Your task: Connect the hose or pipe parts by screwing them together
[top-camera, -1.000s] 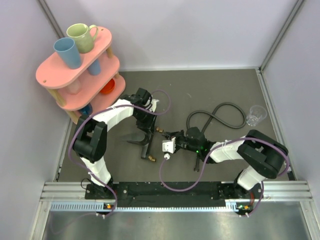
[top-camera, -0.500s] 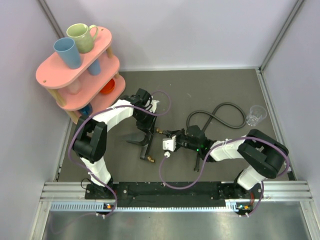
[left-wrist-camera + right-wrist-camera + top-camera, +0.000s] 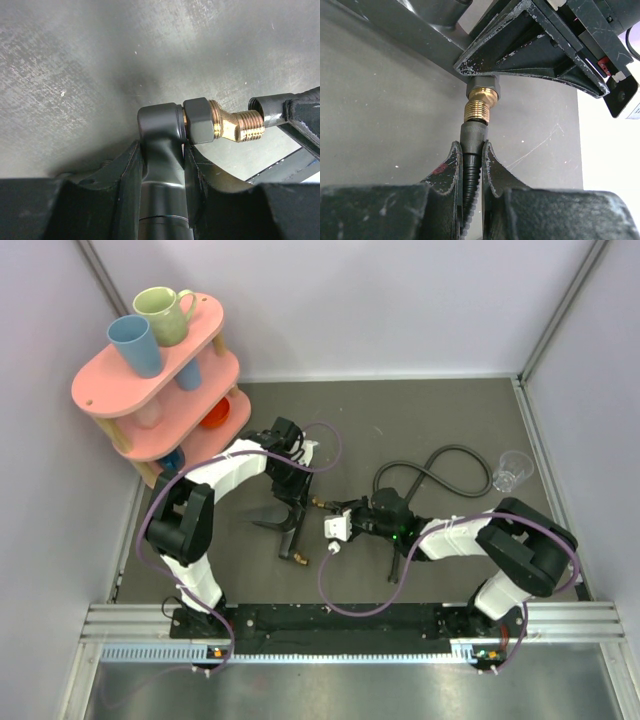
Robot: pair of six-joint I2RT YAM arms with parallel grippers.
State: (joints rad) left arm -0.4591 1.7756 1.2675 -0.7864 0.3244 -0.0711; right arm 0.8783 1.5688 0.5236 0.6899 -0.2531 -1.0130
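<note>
Brass thread of forked fitting meets hose end, mid-frame in top view, over the table. We see left claw clamped on fitting body, right claw pinched tight on hose.

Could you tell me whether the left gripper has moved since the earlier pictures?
No. The left gripper keeps its spot relative to the pink shelf.

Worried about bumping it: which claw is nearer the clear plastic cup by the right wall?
Right. The right claw is mid-table, left of the clear plastic cup; the left claw lies farther left.
</note>
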